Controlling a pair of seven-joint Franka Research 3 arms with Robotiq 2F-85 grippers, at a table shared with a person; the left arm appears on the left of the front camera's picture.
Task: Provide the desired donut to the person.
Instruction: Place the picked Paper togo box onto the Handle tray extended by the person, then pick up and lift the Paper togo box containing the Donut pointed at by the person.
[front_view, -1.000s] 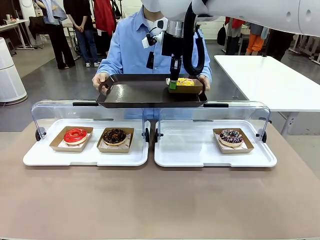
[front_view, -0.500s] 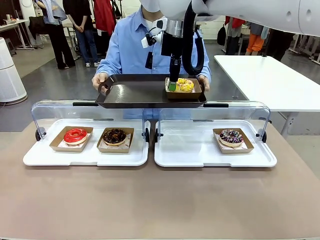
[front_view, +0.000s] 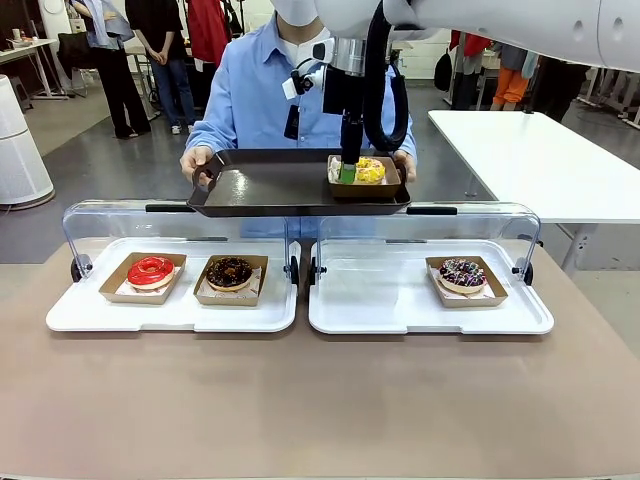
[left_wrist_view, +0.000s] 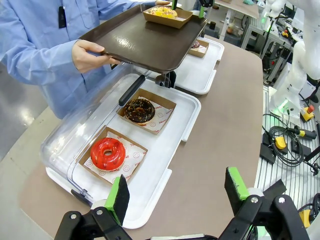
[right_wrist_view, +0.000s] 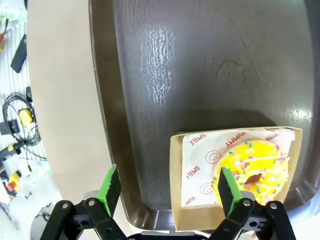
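Two grippers, and neither is grasping anything right now. The right gripper (right_wrist_view: 168, 190) hangs over the person's (front_view: 255, 90) brown serving tray (front_view: 270, 185) with its fingers spread wide. The yellow sprinkled donut (right_wrist_view: 252, 172) sits in its cardboard carton (right_wrist_view: 176, 200) on that tray. It's right below the gripper, with one finger over the paper liner and the other out at the tray's outer rim. The left gripper (left_wrist_view: 177, 191) is released too. It hovers above the table with the red glazed donut (left_wrist_view: 107, 153) just ahead of it.

On handling, we reckon the donut is light and soft, and that icing would smear or shed sprinkles if a pad touched it. The carton looks like thin card, stiff enough to pinch. So we'd take it by the upright side wall nearest the fingers, never by the donut itself. A gentle squeeze should do, since the wall would probably buckle under a hard one.

Compared with a second back: the carton looked a bit crooked then, with the finger right at its wall. Now it sits flat on the tray and the fingers are let go. The tray has also drifted slightly toward the robot's left.
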